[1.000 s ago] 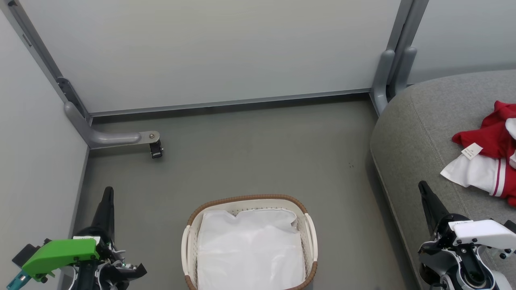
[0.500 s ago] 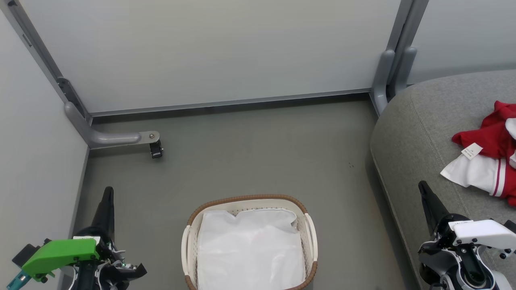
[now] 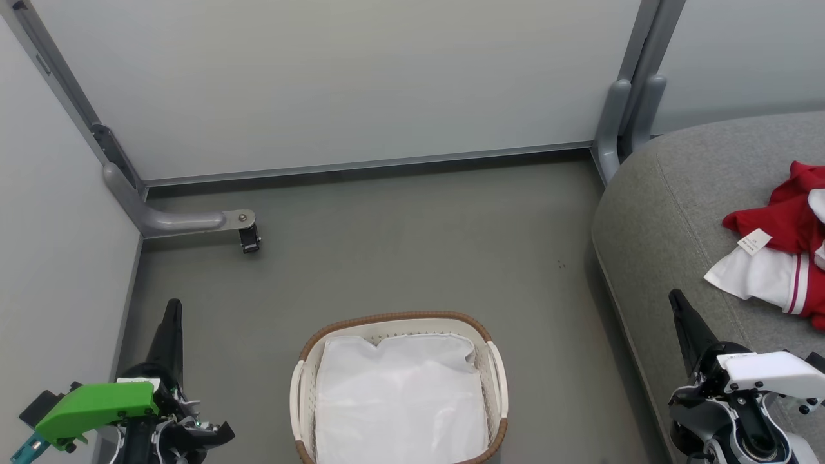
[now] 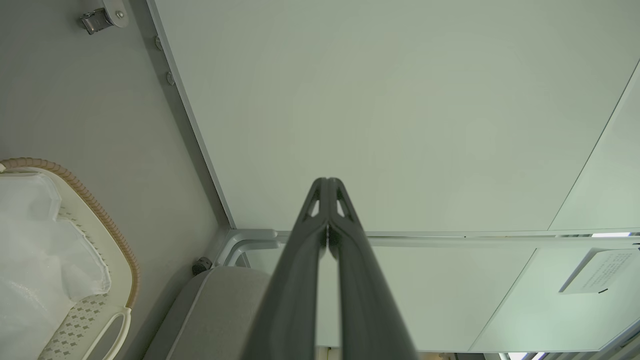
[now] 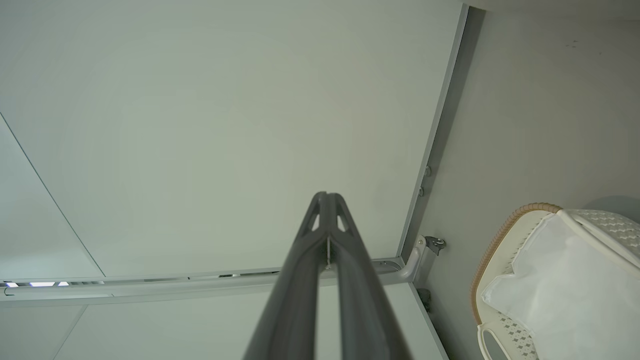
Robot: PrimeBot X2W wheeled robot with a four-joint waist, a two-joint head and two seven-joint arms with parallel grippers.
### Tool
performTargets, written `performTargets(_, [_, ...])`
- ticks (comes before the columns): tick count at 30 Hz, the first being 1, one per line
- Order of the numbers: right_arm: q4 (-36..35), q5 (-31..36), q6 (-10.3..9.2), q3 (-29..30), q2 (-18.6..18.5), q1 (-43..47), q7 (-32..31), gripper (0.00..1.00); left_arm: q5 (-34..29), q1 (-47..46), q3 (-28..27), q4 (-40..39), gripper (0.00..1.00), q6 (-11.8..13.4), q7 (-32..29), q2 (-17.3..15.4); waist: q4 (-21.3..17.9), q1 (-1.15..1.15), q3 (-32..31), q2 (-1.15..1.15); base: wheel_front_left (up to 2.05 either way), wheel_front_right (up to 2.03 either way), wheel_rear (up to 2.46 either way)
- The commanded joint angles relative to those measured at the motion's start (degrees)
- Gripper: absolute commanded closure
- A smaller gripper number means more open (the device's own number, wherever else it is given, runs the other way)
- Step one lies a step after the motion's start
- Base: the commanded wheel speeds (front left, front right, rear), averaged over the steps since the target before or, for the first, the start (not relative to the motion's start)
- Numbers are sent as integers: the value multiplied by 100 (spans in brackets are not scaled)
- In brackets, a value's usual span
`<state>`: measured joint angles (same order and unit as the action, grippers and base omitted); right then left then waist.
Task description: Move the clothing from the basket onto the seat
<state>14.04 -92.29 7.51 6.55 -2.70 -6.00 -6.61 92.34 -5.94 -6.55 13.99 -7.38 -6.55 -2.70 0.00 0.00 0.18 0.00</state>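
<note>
My left claw (image 3: 172,304): fingers pressed together, gripping nothing, at the lower left over the floor (image 3: 399,245), beside the basket (image 3: 393,317).
My right claw (image 3: 675,298): fingers together as well, empty, at the lower right above the edge of the seat (image 3: 670,212).
The clothing (image 3: 783,258): red and white, crumpled on the seat, white tag showing, apart from my right claw.
The basket: on the floor between my claws, white liner (image 3: 399,399) inside.

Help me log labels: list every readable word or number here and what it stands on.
Nothing reads clearly.
Small white tag on the red and white jersey clothing: print too small.
White paper notice on the pale partition wall: lines blurred.
White sticker on the right gripper: too small.
</note>
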Motion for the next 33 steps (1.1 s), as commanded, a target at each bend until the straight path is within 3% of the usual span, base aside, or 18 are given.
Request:
performTargets(1, [-19,-24,-4,8,-34,-38,-7,100,16,-57,-10,-2,100,-24,-16,-33,0,0,0,0,0,0,0])
performTargets(33, [-19,-24,-4,8,-34,-37,-6,100,16,-57,-10,-2,100,-24,-16,-33,0,0,0,0,0,0,0])
